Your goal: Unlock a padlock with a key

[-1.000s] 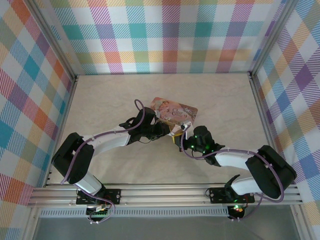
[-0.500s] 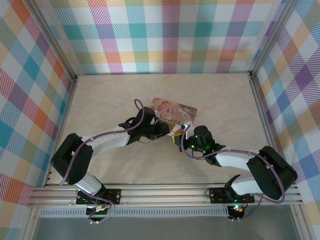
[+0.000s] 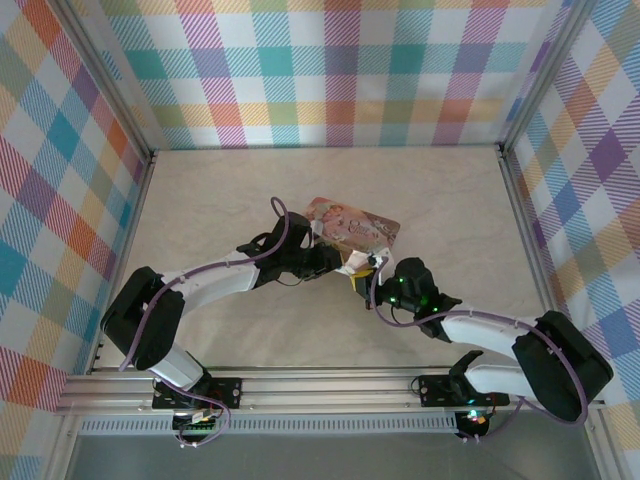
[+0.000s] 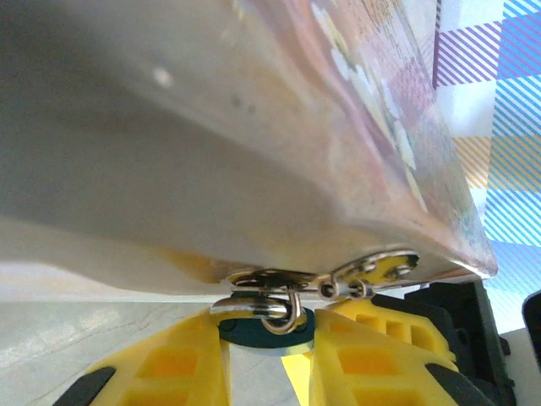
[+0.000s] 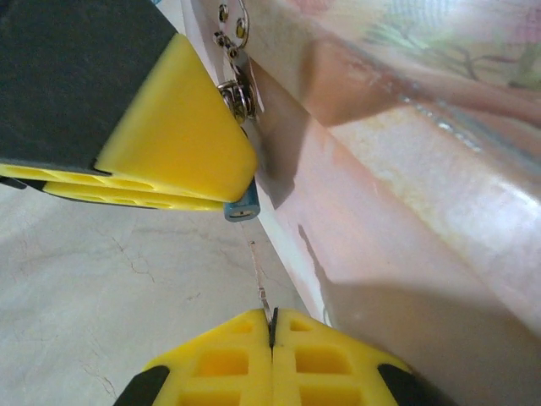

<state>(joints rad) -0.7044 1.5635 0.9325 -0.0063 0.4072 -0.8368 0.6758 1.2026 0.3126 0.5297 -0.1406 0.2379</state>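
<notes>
The padlock [image 4: 254, 331] is a tiny dark blue-grey body whose thin shackle [image 4: 292, 311] hangs through the hasp on the pink tin [image 4: 211, 127]. My left gripper [image 4: 266, 342] is shut on the padlock body, just under the tin's edge. In the right wrist view the padlock's [image 5: 241, 205] keyhole end pokes out below the left gripper's yellow finger [image 5: 169, 127]. My right gripper [image 5: 272, 328] is shut on the key [image 5: 263, 292], a thin blade that points up toward the padlock with a gap between them. From above, both grippers [image 3: 340, 262] [image 3: 368, 278] meet at the tin's [image 3: 350, 220] near edge.
The tin's side wall [image 5: 380, 211] rises close to the right of the key. The marbled table [image 3: 220, 200] is walled with checked cloth at the back and on both sides. Aluminium rails [image 3: 330, 385] run along the near edge.
The right arm has swung its elbow to the right and drawn the gripper slightly back from the padlock. The tin shifted a little to the right. The left gripper holds as before.
</notes>
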